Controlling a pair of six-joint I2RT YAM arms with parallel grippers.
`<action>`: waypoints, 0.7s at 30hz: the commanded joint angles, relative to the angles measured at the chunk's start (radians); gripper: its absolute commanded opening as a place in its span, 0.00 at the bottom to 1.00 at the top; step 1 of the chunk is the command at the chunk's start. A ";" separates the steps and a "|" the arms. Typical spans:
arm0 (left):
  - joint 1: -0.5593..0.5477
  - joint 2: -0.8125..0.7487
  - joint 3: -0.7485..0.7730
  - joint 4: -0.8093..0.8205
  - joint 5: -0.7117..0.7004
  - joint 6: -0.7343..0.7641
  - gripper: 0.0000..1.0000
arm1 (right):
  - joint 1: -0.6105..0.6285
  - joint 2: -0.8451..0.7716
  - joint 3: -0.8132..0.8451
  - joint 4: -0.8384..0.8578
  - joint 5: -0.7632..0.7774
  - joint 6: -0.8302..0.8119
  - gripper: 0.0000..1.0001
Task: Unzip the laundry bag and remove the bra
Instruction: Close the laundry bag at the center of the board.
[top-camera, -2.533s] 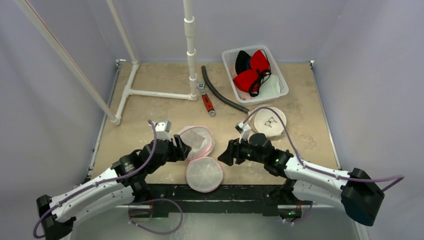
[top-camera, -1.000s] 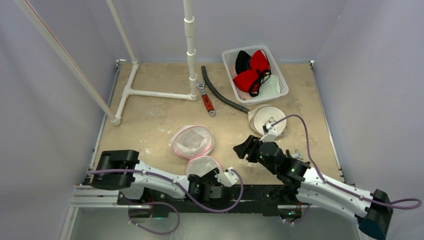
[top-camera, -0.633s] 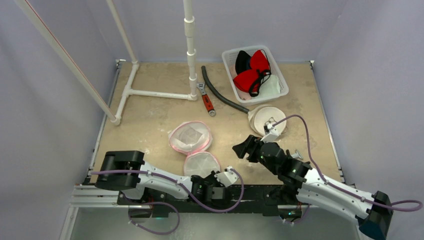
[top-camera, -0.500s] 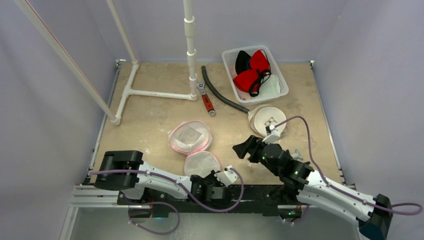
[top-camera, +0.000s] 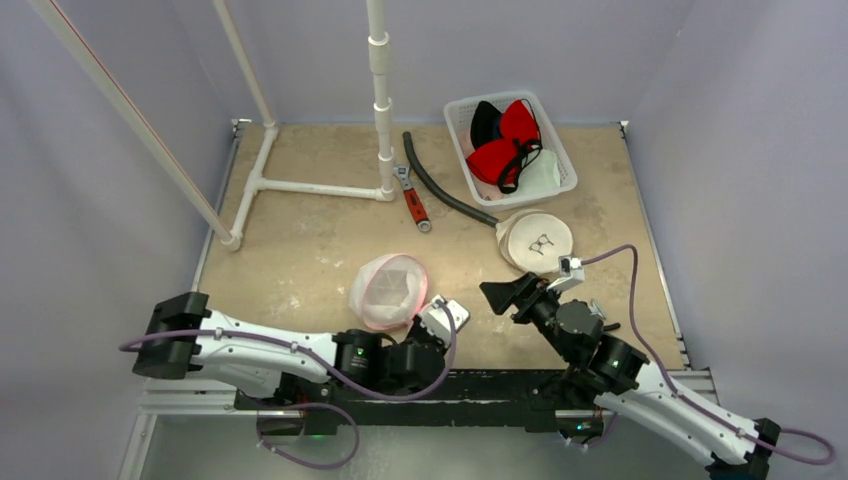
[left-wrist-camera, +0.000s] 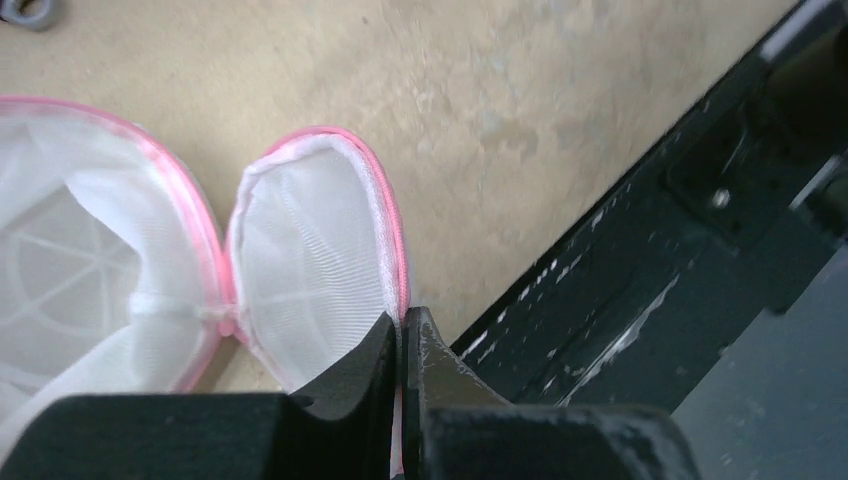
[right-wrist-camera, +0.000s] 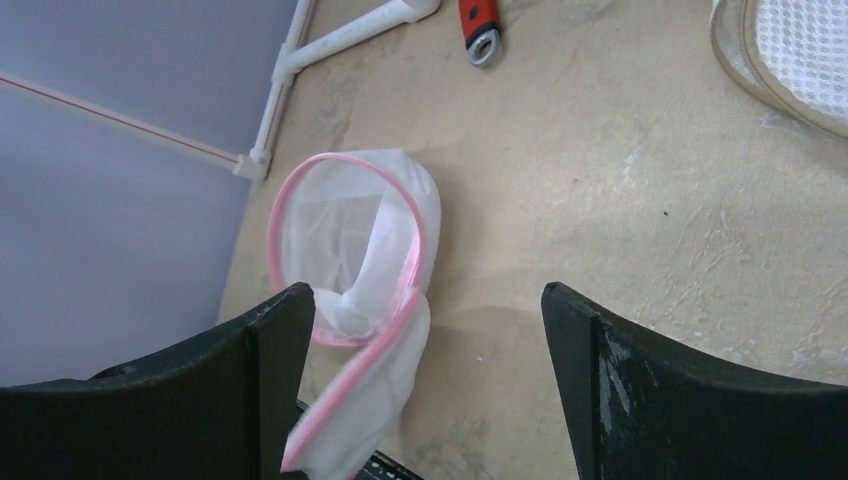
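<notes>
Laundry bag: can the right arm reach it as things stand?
Probably yes. The right gripper is open beside the laundry bag, only bare table between; the left gripper pinches its pink rim.

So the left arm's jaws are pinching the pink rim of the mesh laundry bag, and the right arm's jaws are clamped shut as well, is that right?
Not quite. The left jaws are pinching the pink rim of the mesh laundry bag, but the right jaws are not clamped shut. They stand wide open with nothing between them, as the right wrist view shows.
</notes>
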 joint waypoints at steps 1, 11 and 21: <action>0.092 -0.119 -0.004 0.145 0.045 -0.060 0.00 | -0.001 0.024 0.022 -0.009 0.031 -0.036 0.86; 0.210 -0.329 -0.055 0.337 0.070 -0.095 0.00 | -0.001 0.094 -0.002 0.122 -0.118 -0.134 0.83; 0.317 -0.694 -0.287 0.400 -0.120 -0.280 0.00 | -0.002 0.324 -0.037 0.425 -0.313 -0.136 0.79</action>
